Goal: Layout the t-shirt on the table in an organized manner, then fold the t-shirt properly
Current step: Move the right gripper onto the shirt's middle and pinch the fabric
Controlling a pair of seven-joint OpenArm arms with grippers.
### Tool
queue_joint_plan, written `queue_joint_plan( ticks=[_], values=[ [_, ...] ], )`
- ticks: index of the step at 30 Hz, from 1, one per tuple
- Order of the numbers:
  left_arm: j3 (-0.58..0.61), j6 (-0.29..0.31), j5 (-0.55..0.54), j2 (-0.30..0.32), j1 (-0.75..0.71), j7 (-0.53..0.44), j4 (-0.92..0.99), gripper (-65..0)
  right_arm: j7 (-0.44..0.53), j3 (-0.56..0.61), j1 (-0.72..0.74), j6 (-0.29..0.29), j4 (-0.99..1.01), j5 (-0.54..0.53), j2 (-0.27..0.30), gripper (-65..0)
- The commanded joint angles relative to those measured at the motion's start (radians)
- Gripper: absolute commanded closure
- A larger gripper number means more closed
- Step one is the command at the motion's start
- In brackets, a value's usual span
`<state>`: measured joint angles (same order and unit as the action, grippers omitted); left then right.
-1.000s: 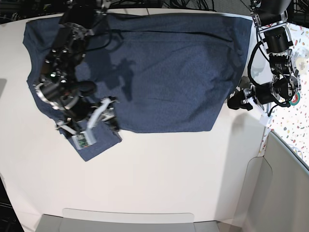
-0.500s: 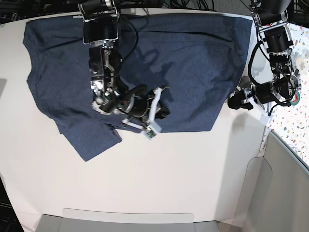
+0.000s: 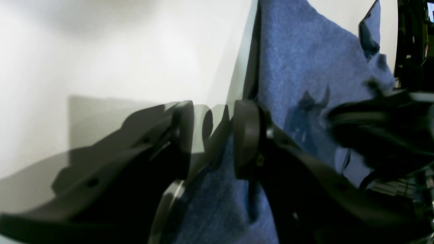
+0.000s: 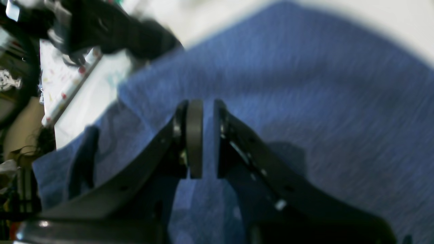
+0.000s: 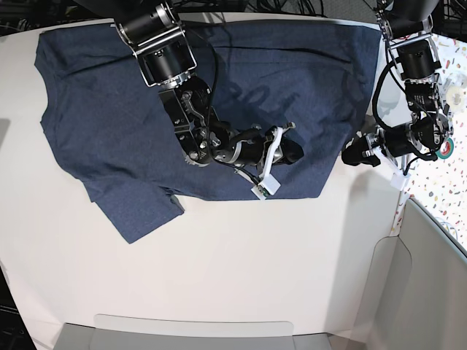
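Left gripper (image 3: 212, 135) first, from its own wrist cam: jaws parted with a clear gap, nothing pinched between them, hanging right at the shirt's edge. One finger (image 3: 247, 135) over the blue fabric of the t-shirt (image 3: 305, 67), the other over the white table (image 3: 101, 51). Can't tell if either finger actually touches down. Shirt edge running straight up the picture, pale tabletop to the left of it, dark blurry bits of the other arm on the right.

Right wrist cam: right gripper (image 4: 207, 135) nearly closed, just a thin slit between the pads (image 4: 195, 135), no cloth visibly caught in it. Blurry heathered blue t-shirt (image 4: 322, 101) filling most of the view underneath. White table (image 4: 373, 20) at the top, speckled strip (image 4: 64, 88) off to the left.

Base cam: t-shirt (image 5: 109, 124) spread flat across the far part of the table (image 5: 219, 270), one sleeve poking out toward the near left. Right gripper (image 5: 290, 152) out over the shirt's lower middle, near the hem. Left gripper (image 5: 349, 154) just beside the shirt's right edge. Colourful terrazzo strip (image 5: 445, 186) along the right side, cables along the back.
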<state>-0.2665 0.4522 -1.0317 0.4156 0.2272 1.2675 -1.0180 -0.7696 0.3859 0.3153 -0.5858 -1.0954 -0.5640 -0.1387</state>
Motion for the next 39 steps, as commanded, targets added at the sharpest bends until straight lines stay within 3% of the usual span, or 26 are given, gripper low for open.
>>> queue_joint_plan(
  ticks=[1,6,13,17,21,28,34,39],
  values=[
    [0.002,-0.007,0.031,0.013,0.01,0.013,-0.008,-19.9,0.034,0.003,0.034,-0.006,-0.016,-0.031,-0.018,-4.6],
    [0.003,-0.008,0.031,-0.002,0.016,0.018,-0.008,-19.9,0.014,0.003,0.031,0.002,0.056,-0.031,-0.018,-4.6],
    [0.003,-0.008,0.027,-0.085,0.065,0.091,-0.008,-19.9,0.003,0.002,0.035,0.1,0.139,-0.031,-0.018,-4.5],
    [0.003,-0.008,0.026,-0.126,0.117,0.129,-0.009,-19.9,0.002,-0.006,0.035,0.108,0.159,-0.035,-0.018,-4.3],
    [-0.003,-0.008,0.014,-0.131,0.139,0.129,-0.017,-19.9,0.0,-0.025,0.037,0.109,0.16,-0.029,-0.018,0.0],
    [0.008,-0.008,-0.138,-0.129,0.139,0.129,-0.158,-19.9,0.002,-0.028,0.031,0.109,0.209,-0.029,-0.018,0.0],
    [0.192,-0.008,-0.353,-0.1,0.139,0.129,-0.169,-19.9,0.005,-0.034,0.032,0.109,0.243,-0.029,-0.018,0.0],
    [0.2,-0.005,-0.364,-0.094,0.139,0.129,-0.195,-19.8,0.005,-0.034,0.032,0.109,0.243,-0.029,-0.018,0.0]
  ],
)
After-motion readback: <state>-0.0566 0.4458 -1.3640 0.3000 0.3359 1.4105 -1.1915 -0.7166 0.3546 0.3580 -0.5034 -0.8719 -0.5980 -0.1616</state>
